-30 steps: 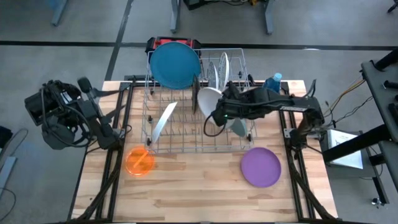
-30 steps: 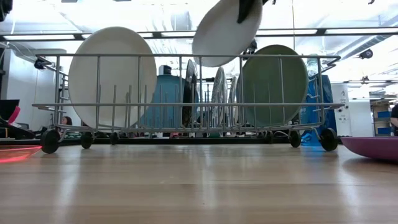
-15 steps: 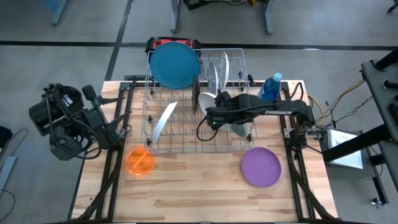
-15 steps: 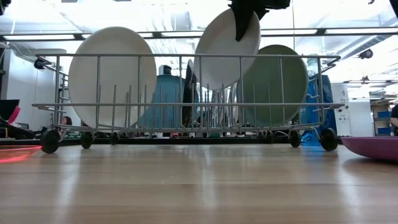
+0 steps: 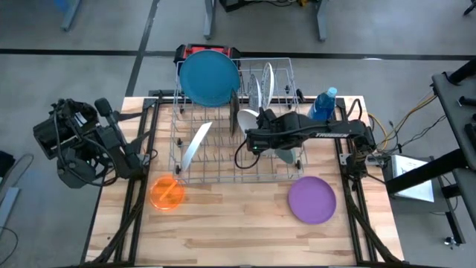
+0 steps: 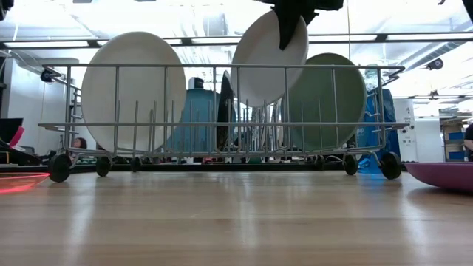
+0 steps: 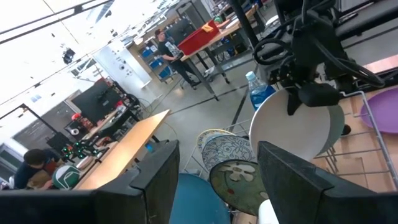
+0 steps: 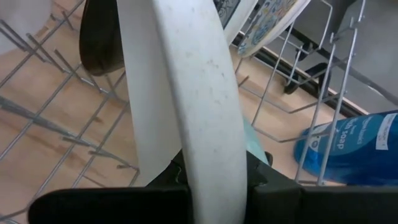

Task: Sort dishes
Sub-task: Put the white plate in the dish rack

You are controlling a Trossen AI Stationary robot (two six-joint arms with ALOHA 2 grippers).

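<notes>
R gripper (image 5: 256,139) jaws clamp white plate (image 5: 248,119) rim, held upright over wire rack (image 5: 236,176) middle. L gripper (image 5: 141,158) off rack's left side, jaws: can't tell. Low view: plate (image 6: 267,48) partly above rack's top rail, teal-green plate (image 6: 327,100) behind. R wrist: rim (image 8: 199,93) edge-on between fingers.

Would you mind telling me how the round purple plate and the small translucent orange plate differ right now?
The round purple plate is clearly larger than the small translucent orange plate. The purple one is opaque, the orange one lets light through. The purple plate lies toward the right arm's side of the wooden table, the orange toward the left arm's. Both lie flat, outside the wire rack.
</notes>
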